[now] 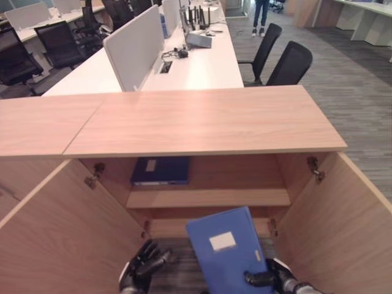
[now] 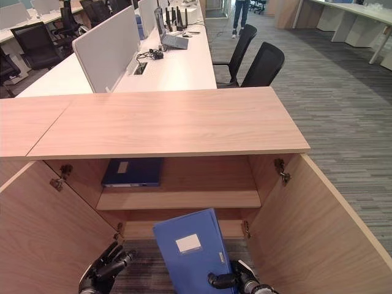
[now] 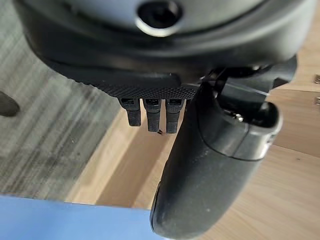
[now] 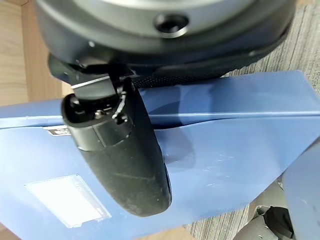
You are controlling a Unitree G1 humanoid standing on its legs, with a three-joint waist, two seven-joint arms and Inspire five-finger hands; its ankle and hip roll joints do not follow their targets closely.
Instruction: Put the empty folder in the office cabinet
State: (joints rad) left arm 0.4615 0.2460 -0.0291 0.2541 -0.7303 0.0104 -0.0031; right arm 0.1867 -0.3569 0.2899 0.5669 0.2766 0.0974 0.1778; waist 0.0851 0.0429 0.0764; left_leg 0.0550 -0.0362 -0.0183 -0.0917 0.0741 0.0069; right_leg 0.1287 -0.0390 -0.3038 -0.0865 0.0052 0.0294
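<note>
A blue folder (image 1: 228, 248) with a white label is held tilted in front of the open wooden cabinet (image 1: 202, 122), below its inner shelf (image 1: 208, 198). My right hand (image 1: 272, 279) grips the folder's lower right edge, thumb pressed on its face (image 4: 225, 145). My left hand (image 1: 142, 266) hovers to the left of the folder, fingers spread and holding nothing. A second, dark blue folder (image 1: 160, 170) lies flat on the cabinet's upper shelf.
Both cabinet doors (image 1: 58, 239) (image 1: 343, 226) stand swung open on either side of my hands. Behind the cabinet are white desks (image 1: 202, 64) with a divider panel and black office chairs (image 1: 288, 64). A person stands far back in the aisle (image 1: 260, 15).
</note>
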